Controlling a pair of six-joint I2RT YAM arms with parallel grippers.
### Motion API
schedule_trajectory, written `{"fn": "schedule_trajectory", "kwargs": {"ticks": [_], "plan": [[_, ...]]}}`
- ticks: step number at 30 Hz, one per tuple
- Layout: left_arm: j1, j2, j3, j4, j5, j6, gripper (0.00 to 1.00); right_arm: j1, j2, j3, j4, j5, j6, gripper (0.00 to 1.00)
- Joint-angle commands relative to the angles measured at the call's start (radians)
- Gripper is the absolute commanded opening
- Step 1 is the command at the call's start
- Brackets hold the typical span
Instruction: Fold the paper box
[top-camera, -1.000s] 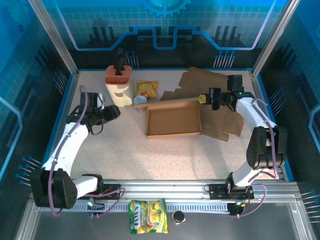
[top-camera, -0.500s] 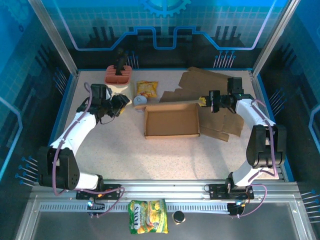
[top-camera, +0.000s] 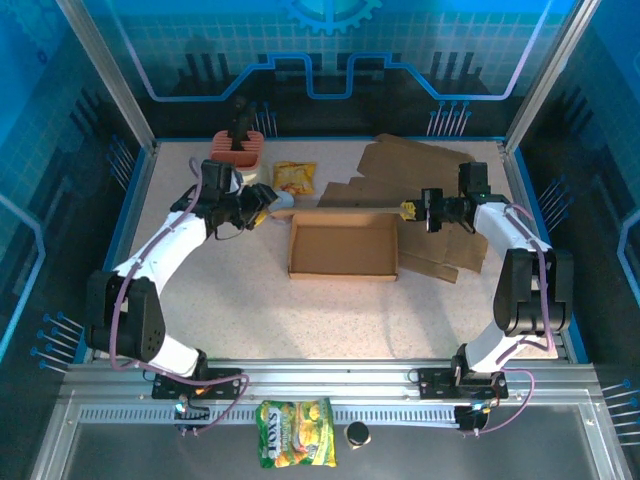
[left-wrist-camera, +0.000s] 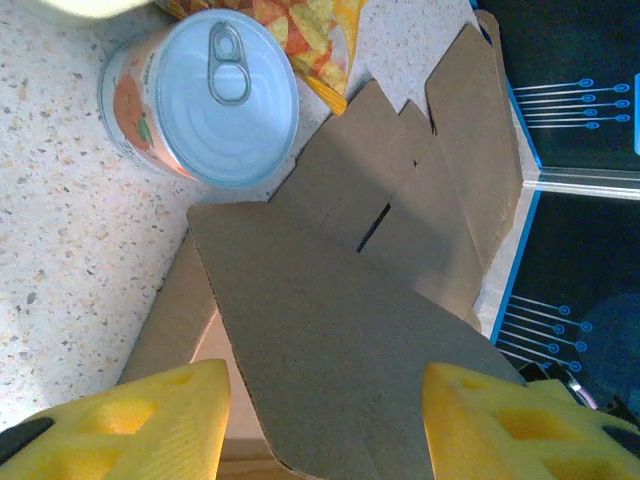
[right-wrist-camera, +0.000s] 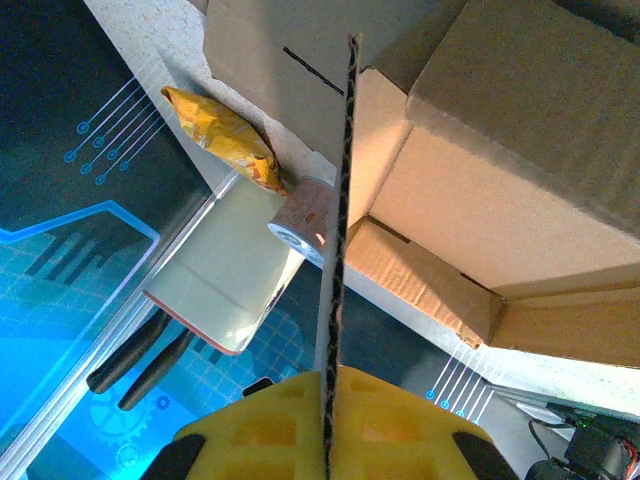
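The brown paper box (top-camera: 340, 250) lies open in the middle of the table, a separate flattened cardboard sheet spread toward the back right. My right gripper (top-camera: 408, 209) is shut on the box's rear wall, whose thin edge (right-wrist-camera: 338, 240) runs up from between the yellow pads (right-wrist-camera: 260, 430). My left gripper (top-camera: 262, 207) is open at the box's rear left corner. Its yellow fingers (left-wrist-camera: 130, 420) stand either side of a cardboard flap (left-wrist-camera: 340, 340), with gaps on both sides.
A tin can (top-camera: 283, 200) (left-wrist-camera: 205, 95) stands just behind the left gripper, beside a yellow snack bag (top-camera: 295, 177). A white and orange holder (top-camera: 238, 158) with black tools stands at the back left. Another snack bag (top-camera: 296, 447) lies outside the front rail.
My left arm has swung back and right from the table's left side to the box's rear left corner. The box has slid slightly left. The right gripper keeps its hold.
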Motion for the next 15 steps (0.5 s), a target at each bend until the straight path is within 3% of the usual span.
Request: {"fn": "schedule_trajectory", "kwargs": {"ticks": [1, 7, 15], "plan": [[0.002, -0.007, -0.012, 0.008, 0.000, -0.020, 0.54, -0.013, -0.003, -0.012, 0.010, -0.022, -0.012, 0.00], [-0.009, -0.012, -0.030, 0.051, -0.021, -0.178, 0.52, -0.013, 0.006, -0.013, 0.018, -0.018, -0.014, 0.00], [-0.032, -0.057, -0.113, 0.052, -0.073, -0.537, 0.43, -0.012, 0.011, -0.017, 0.042, -0.016, -0.001, 0.00]]}}
